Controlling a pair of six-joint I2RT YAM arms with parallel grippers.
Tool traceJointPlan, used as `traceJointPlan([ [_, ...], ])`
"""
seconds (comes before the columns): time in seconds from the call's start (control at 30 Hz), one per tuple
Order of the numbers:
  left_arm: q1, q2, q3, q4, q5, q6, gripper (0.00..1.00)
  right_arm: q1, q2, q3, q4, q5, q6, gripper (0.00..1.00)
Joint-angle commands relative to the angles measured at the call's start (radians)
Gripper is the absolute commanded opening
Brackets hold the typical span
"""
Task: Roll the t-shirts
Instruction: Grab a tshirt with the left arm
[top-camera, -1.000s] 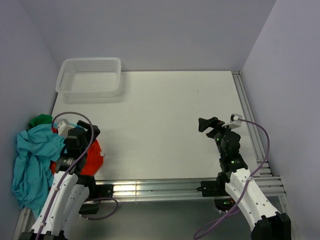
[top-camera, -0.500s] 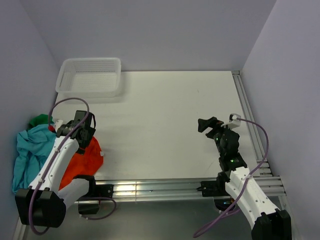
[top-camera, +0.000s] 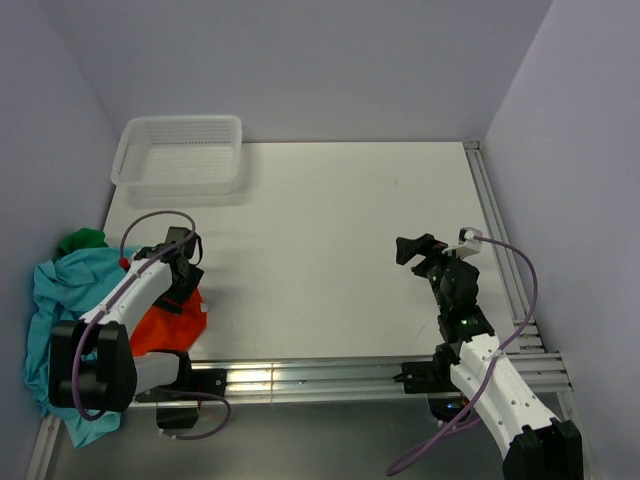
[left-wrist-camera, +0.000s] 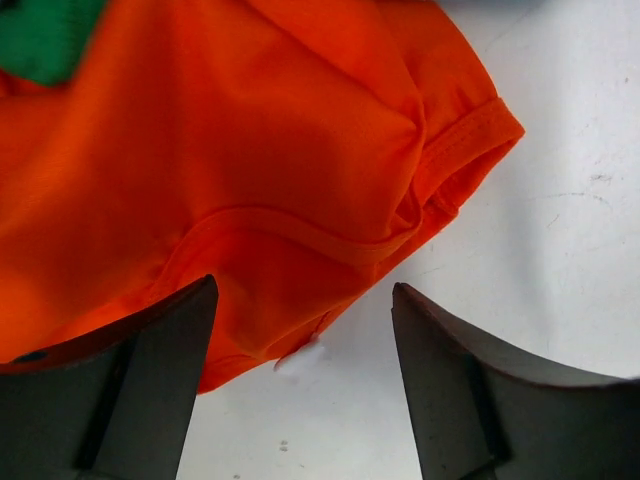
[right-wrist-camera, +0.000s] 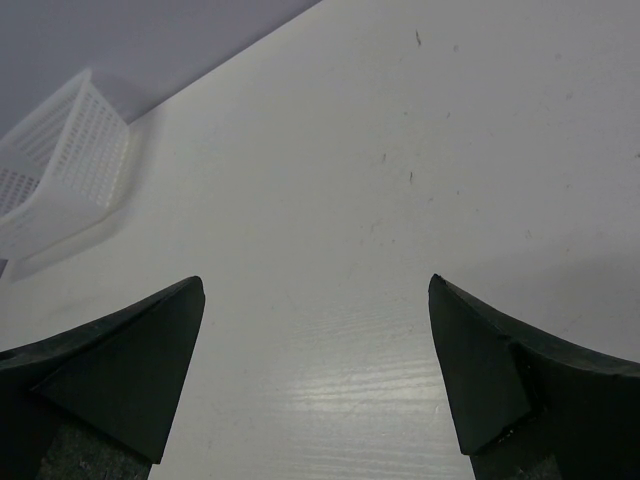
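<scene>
As the left end effector (left-wrist-camera: 300, 292) was held apart over the orange t-shirt (left-wrist-camera: 250, 150), the right end effector (right-wrist-camera: 315, 283) was likewise spread.

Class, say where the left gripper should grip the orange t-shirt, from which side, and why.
Grip the sleeve hem of the orange t-shirt, probably from above: it juts onto bare table, a thick free edge. The open left gripper hovers nearby.

No text or labels seem readable anywhere.
</scene>
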Motion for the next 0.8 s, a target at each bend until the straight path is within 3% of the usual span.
traceJointPlan([
  [0.0,0.003,0.006,-0.026,0.117,0.048,0.048,0.74,0.003,-0.011,0.013,0.014,0.012,-0.002,1.0],
  [0.1,0.003,-0.017,-0.068,0.19,0.088,0.061,0.67,0.005,-0.018,0.011,0.014,0.014,-0.002,1.0],
  [0.27,0.003,-0.038,-0.102,0.202,0.066,0.038,0.46,0.005,-0.015,0.01,0.016,0.012,-0.002,1.0],
  [0.33,0.003,-0.012,-0.102,0.208,0.072,0.038,0.46,0.005,-0.018,0.01,0.016,0.012,-0.002,1.0],
  [0.37,0.003,0.001,-0.1,0.211,0.074,0.041,0.38,0.003,-0.02,0.01,0.016,0.012,-0.002,1.0],
  [0.47,0.005,0.075,-0.071,0.196,0.085,0.05,0.0,0.003,-0.024,0.008,0.014,0.014,-0.002,1.0],
  [0.6,-0.012,0.117,-0.016,0.159,0.082,0.068,0.0,0.003,-0.023,0.004,0.02,0.012,-0.002,1.0],
  [0.77,-0.222,0.032,0.137,0.13,0.14,0.105,0.0,0.005,-0.012,0.007,0.026,0.012,0.0,1.0],
])
